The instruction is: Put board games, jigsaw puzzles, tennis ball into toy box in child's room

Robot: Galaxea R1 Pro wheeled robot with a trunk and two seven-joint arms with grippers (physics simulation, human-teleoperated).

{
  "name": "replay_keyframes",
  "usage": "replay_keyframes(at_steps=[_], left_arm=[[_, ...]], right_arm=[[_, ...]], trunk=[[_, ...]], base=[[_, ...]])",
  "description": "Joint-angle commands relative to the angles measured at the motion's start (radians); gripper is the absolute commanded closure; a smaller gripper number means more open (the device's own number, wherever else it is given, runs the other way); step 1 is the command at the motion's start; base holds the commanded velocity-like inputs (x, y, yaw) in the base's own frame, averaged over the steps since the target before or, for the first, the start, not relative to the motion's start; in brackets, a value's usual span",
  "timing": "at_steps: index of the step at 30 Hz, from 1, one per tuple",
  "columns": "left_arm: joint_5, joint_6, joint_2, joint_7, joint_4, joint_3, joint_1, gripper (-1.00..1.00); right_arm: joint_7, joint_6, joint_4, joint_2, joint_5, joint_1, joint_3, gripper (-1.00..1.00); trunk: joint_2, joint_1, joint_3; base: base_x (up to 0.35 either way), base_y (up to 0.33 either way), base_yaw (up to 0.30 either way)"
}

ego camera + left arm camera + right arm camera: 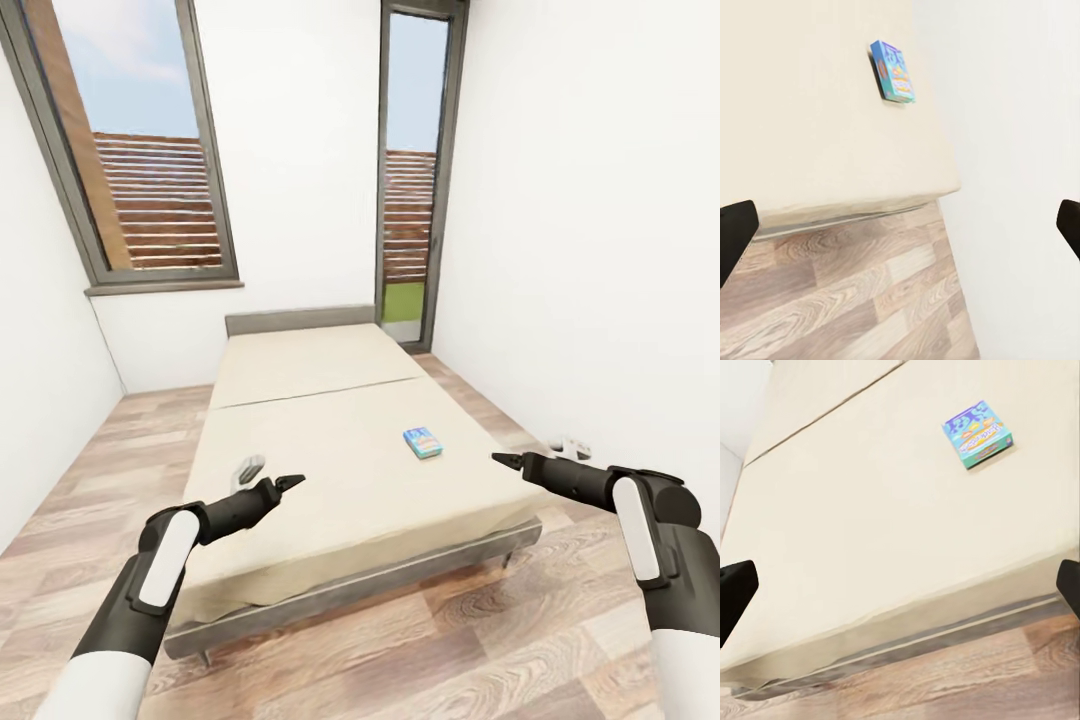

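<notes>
Lying alone on bed (330, 440): game box (423, 442)

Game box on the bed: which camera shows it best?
The right wrist view: the game box lies face-up and largest there, its blue-green print visible. The left wrist view shows it smaller and at a slant; the head view shows it tiny on the bed.

The head camera looked down from the foot of the bed (340, 440) along its length toward the windowed wall. Both wrist cameras faced the mattress closer in, sharing the small box (893, 72) (979, 433).
</notes>
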Motion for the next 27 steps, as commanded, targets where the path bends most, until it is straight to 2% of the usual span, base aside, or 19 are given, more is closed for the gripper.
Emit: replay_keyframes(at_steps=[1, 18, 27], left_arm=[[-0.004, 0.002, 0.005, -0.006, 0.007, 0.003, -0.001, -1.00], [-0.009, -0.041, 0.025, 0.004, 0.071, 0.026, -0.004, -1.00], [-0.011, -0.082, 0.037, 0.006, 0.147, 0.030, -0.021, -1.00]], right_arm=[[0.008, 0.004, 0.000, -0.002, 0.005, -0.001, -0.001, -1.00], [0.009, 0.004, -0.002, -0.004, 0.003, 0.001, -0.002, -1.00], [0.009, 0.004, -0.002, -0.001, 0.003, 0.003, 0.000, -1.00]], trunk=[[0.000, 0.000, 0.000], [0.000, 0.000, 0.004], [0.000, 0.000, 0.004]], base=[[0.250, 0.000, -0.138], [0.304, 0.000, -0.054], [0.336, -0.001, -0.007]])
